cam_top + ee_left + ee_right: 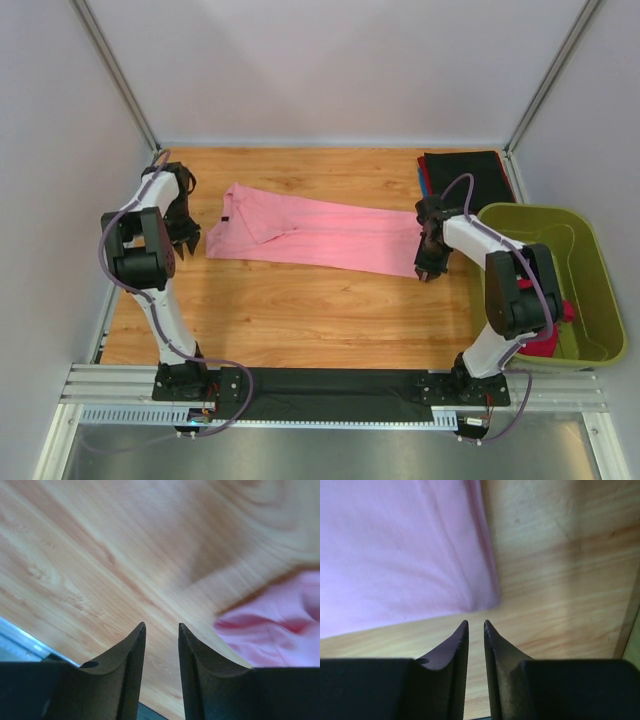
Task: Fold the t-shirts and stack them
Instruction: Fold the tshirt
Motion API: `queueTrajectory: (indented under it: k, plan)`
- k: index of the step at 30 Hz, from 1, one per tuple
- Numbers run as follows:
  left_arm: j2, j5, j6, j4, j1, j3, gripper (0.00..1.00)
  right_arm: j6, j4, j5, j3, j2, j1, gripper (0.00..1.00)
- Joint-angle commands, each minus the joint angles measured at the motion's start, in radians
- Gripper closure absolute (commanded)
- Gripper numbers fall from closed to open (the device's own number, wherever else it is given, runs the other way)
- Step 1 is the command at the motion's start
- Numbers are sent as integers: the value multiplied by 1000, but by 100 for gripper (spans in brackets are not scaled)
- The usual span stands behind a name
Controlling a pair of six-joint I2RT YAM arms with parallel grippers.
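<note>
Green tub (575, 250) holds red shirt (541, 347) (partly hidden); left gripper (161, 627), right gripper (476, 623) barely ajar, empty.

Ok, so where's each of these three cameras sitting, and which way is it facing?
Top external: above and behind the robot, looking down on the table; left arm and right arm flank the pink t-shirt.
Left wrist: on the left arm, looking down past the left gripper at wood, the shirt's edge on the right.
Right wrist: likewise, past the right gripper at the shirt's corner.
Shared: all three show the pink t-shirt.
</note>
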Motion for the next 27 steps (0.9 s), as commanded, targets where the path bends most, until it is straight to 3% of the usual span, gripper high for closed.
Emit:
queueTrajectory:
  k: [1,5,8,12,19,27]
  plan:
    - [-189,188,101,101,-27,46,60,41,-40,9,-7,-108,26,78]
    - [-257,472,42,241,-74,11,60,34,-119,27,45,-165,27,73]
    - [-226,525,-17,255,-134,20,61,21,-160,29,98,-194,26,72]
    - [-189,620,-156,370,-176,-74,62,11,-194,21,171,-217,26,72]
    - [-142,538,-308,419,-208,-141,62,-3,-212,12,226,-240,24,71]
    - [-60,465,-331,341,-234,-84,62,-11,-202,1,238,-231,23,71]
